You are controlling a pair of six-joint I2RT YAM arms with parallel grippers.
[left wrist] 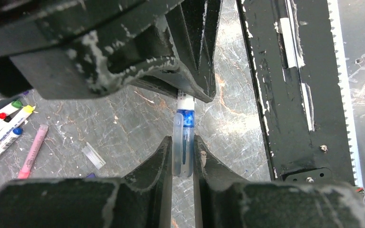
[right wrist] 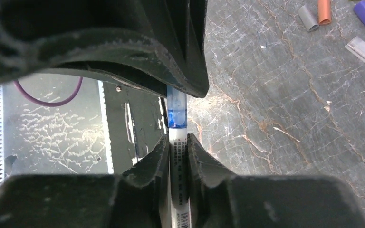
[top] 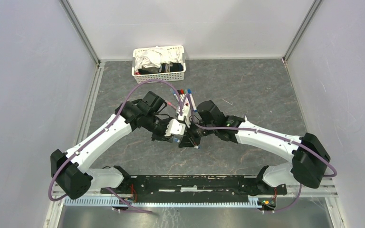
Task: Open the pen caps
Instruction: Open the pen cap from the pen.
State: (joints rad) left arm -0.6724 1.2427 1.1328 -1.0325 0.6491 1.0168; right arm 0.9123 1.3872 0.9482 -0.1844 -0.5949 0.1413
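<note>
Entry: left jaws pinching the blue cap [left wrist: 184, 147]; right jaws clamped on its pen [right wrist: 178, 194], both over the table [right wrist: 275, 95]. We judge the cap not yet off. Next: pull straight apart, grips firm.

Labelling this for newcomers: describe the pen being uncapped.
From the white basket at the far edge, come nearer, to where the left pincer and right pincer meet. Between them is a white-barrelled pen with a clear cap over blue; unlike the loose pens, it is gripped at both ends.
</note>
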